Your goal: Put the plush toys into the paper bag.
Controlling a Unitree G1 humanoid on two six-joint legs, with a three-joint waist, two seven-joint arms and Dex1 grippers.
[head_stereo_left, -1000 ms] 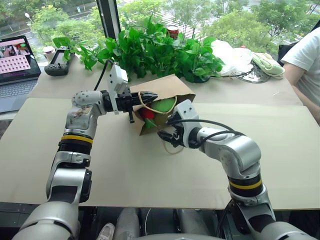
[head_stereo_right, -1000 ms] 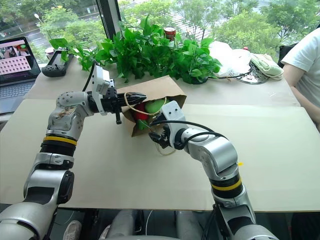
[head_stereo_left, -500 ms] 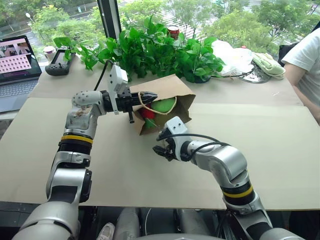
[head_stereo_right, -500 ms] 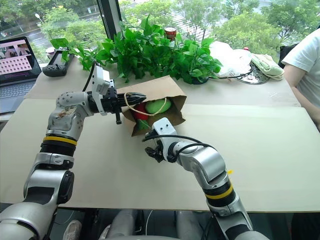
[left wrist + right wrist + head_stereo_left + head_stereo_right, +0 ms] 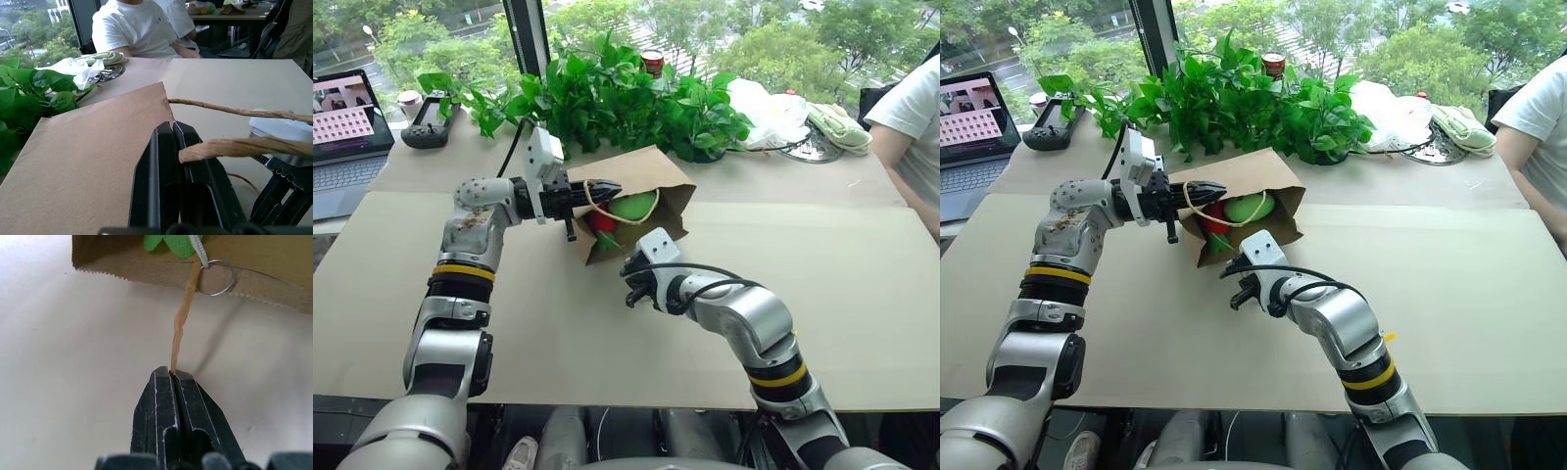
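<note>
The right gripper, nearest the camera and just in front of the paper bag, is pinching the bag's lower twine handle, likely to pull the mouth down. Beyond, the left gripper is clamping the upper twine handle, holding it open. Inside are lying the red plush toy and the light-green plush toy.

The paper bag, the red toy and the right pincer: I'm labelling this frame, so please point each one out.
paper bag (image 5: 636, 166): left eye view, its flat upper side.
red toy (image 5: 600, 222): left eye view, its red body inside the bag's mouth.
right pincer (image 5: 172, 374): right wrist view, fingertips shut on the handle.
</note>
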